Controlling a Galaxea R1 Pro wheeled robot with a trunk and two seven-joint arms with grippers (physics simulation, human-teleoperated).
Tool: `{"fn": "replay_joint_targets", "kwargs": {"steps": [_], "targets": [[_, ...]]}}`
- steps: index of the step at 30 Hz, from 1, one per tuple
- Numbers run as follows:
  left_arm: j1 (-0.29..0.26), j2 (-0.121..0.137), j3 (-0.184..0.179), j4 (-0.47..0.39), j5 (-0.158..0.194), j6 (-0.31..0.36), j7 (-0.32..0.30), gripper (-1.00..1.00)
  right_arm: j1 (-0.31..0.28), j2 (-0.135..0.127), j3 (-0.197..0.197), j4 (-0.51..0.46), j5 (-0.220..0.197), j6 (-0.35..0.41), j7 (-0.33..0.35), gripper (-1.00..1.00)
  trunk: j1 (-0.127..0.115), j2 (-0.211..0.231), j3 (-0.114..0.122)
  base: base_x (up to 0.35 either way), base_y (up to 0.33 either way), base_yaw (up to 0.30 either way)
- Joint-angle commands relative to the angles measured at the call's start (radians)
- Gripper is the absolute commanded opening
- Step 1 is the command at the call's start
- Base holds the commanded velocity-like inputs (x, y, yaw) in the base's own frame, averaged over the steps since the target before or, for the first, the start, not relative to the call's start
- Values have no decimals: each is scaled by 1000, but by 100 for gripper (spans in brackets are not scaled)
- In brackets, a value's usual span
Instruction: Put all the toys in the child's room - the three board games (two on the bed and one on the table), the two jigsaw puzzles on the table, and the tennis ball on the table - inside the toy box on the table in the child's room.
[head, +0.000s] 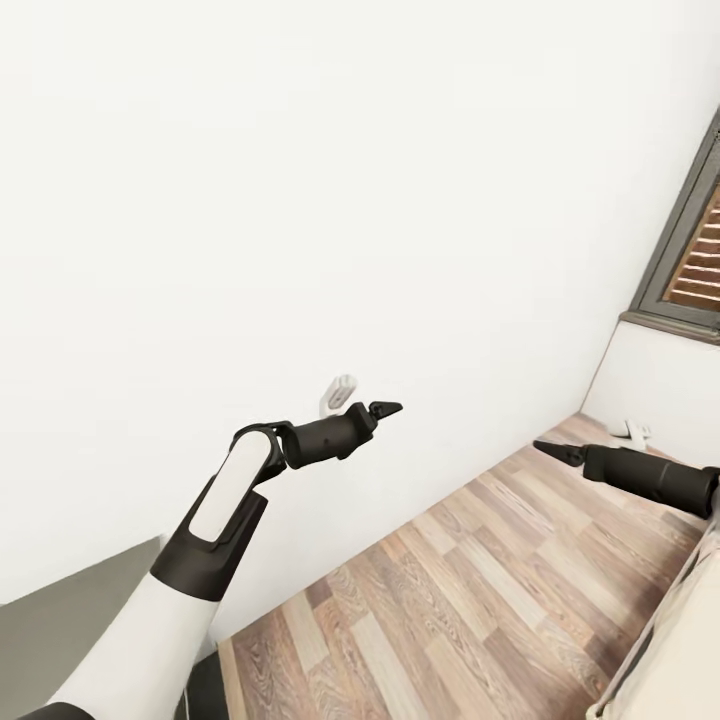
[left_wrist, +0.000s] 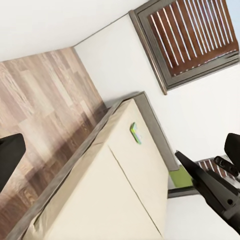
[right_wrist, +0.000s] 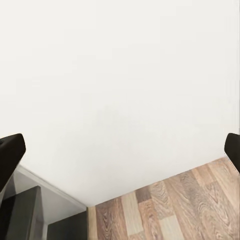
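Note:
A flat pale board game (left_wrist: 135, 133) with a green edge lies on the beige mattress of the bed (left_wrist: 95, 200), far from both hands. The bed's corner (head: 690, 620) also shows at the lower right of the head view. My left gripper (head: 385, 408) hangs in the air in front of the white wall, open and empty, its fingers (left_wrist: 10, 160) wide apart. Over the wood floor my right gripper (head: 548, 449) is open and empty too, with its fingers (right_wrist: 10, 150) at the picture's edges. A grey corner of the table (head: 70, 620) lies at the lower left. The toy box, jigsaw puzzles and tennis ball are out of view.
A bare white wall stands straight ahead. Wood floor (head: 480, 580) runs between the table and the bed. A slatted window (head: 700, 250) is at the right.

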Motion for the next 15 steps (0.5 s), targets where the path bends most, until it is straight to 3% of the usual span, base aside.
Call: {"fn": "replay_joint_targets", "kwargs": {"steps": [1,15], "targets": [[-1,0,0,-1,9,1,10,100,0,1,-1,-2,0,5,4,100,1,-2,-2,159,-148,-61],[1,3,-1,-1,5,2,10,100,4,3,-4,-10,-1,5,4,100,1,-2,1,211,-195,-23]]}}
